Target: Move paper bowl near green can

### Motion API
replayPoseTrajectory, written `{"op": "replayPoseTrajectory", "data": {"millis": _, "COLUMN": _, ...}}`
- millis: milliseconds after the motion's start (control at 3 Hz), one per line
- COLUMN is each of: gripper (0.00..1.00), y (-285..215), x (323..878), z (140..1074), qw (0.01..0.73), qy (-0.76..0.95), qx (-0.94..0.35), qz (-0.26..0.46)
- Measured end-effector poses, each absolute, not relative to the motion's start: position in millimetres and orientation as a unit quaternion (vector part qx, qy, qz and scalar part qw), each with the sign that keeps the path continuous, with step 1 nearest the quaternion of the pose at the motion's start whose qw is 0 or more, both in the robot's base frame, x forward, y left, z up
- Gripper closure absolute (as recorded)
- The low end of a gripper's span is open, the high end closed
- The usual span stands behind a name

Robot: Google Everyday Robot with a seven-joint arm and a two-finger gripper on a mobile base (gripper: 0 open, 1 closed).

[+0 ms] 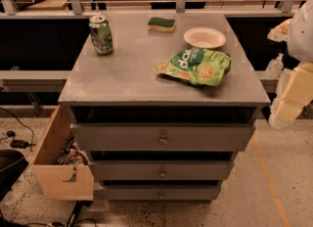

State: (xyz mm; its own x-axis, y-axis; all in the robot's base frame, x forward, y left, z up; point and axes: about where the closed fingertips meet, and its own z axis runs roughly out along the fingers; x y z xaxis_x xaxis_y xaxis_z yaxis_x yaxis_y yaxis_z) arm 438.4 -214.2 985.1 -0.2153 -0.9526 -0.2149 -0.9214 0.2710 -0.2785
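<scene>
**Ana:** Where is the claw point(286, 109)?

**Ben:** At the right edge of the view, a pale cream shape. It hangs off the grey surface point(127, 77), just beyond its near right corner and well apart from everything on top. I cannot tell whether it is spread or pressed together. It grips nothing that I can see.

**Ana:** And the paper bowl point(204, 37)?

**Ben:** Up and to the left of the claw, toward the far right part of the surface. It sits upright, off-white, wide rim up, and looks empty.

**Ana:** What lies nearest the claw?

**Ben:** The green snack bag point(194, 66) with white lettering. It lies flat and crumpled, left of the claw and just in front of the bowl, lower in the view. Its far edge comes just beside the bowl's rim; I cannot tell whether they touch.

**Ana:** The green can point(100, 35)?

**Ben:** Farthest from the claw of all, standing upright near the far left corner, silver top up. It is well apart from the bowl.

**Ana:** Anything between them?

**Ben:** A green-and-yellow sponge point(161, 24) lies flat by the far edge, left of the bowl and closer to it than to the can.

**Ana:** Below the surface?

**Ben:** Three grey drawers point(161, 139), each with a knob in the middle. Down at the far left from the claw, a cardboard box point(62, 179) stands open.
</scene>
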Motion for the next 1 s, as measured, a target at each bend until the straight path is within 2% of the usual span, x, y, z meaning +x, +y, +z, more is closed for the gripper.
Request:
{"op": "replayPoseTrajectory", "data": {"millis": 333, "gripper": 0.0, "y": -214, "x": 438, "z": 985, "qw": 0.173, "qy": 0.778, "qx": -0.602, "qz": -0.045}}
{"op": "replayPoseTrajectory", "data": {"millis": 1000, "gripper": 0.0, "y": -242, "x": 500, "z": 964, "qw": 0.252, "qy": 0.736, "qx": -0.621, "qz": -0.092}}
